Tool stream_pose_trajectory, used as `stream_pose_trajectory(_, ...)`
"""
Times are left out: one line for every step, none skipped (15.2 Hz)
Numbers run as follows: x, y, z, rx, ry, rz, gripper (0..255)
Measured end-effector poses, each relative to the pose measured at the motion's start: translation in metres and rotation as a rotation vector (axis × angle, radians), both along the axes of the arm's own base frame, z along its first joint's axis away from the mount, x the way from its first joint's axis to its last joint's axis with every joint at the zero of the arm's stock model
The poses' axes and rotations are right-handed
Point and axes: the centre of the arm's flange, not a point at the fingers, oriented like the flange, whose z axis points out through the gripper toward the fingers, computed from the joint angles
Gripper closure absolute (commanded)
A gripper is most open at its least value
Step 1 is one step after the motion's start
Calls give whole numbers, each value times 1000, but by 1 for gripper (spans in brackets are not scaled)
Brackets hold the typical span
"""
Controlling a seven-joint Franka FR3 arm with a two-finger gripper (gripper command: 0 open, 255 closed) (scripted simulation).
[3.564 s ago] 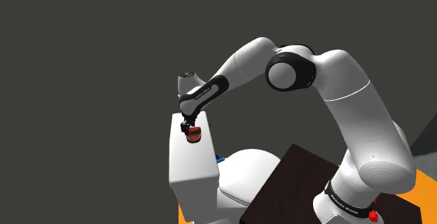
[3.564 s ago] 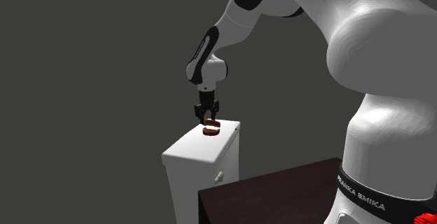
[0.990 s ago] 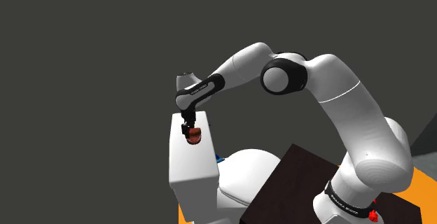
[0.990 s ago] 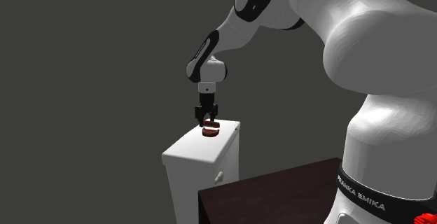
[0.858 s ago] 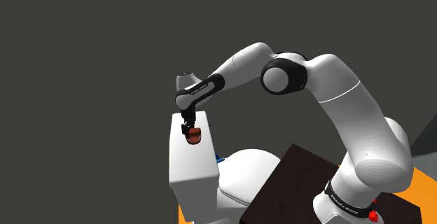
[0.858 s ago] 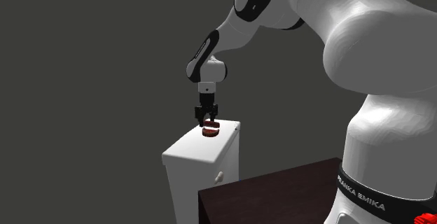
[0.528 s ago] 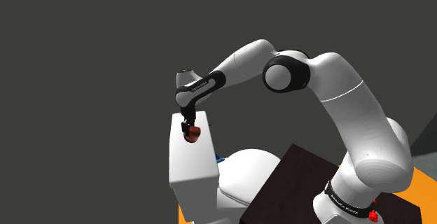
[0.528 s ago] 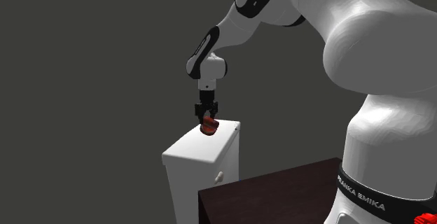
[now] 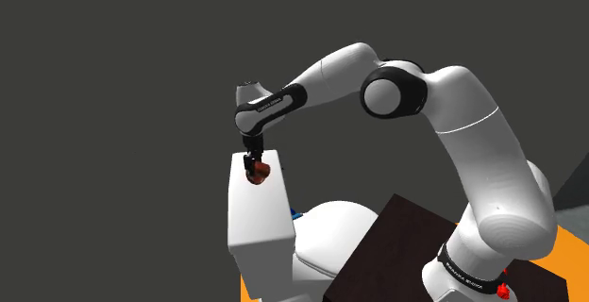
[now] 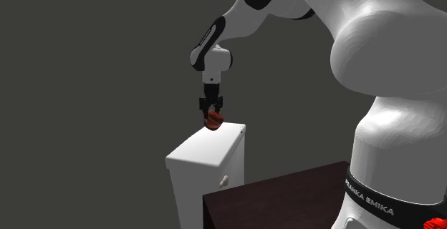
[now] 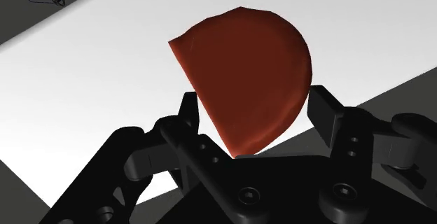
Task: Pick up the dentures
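Clamping the dentures (image 11: pixel 245 75) between its fingers, the gripper (image 10: pixel 213 115) hangs directly above the white tank (image 10: pixel 200 152). They seem just clear of its top.

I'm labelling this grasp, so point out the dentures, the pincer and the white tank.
dentures (image 11: pixel 245 75), wrist view, middle of the red-brown curved face.
pincer (image 10: pixel 212 111), second exterior view, midway between its fingertips.
white tank (image 10: pixel 206 149), second exterior view, bare top of its lid.

Hand (image 10: pixel 212 114) clasps red dentures (image 10: pixel 214 124), held just above white box (image 10: pixel 200 154); dark table (image 10: pixel 286 199) near.
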Motion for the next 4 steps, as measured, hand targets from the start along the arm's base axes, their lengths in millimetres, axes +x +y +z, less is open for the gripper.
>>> stream_pose_trajectory(0,-1,4,0,0,0,255)
stream_pose_trajectory(0,-1,10,0,0,0,255)
stream_pose_trajectory(0,-1,15,0,0,0,255)
stream_pose_trajectory(0,-1,18,0,0,0,255)
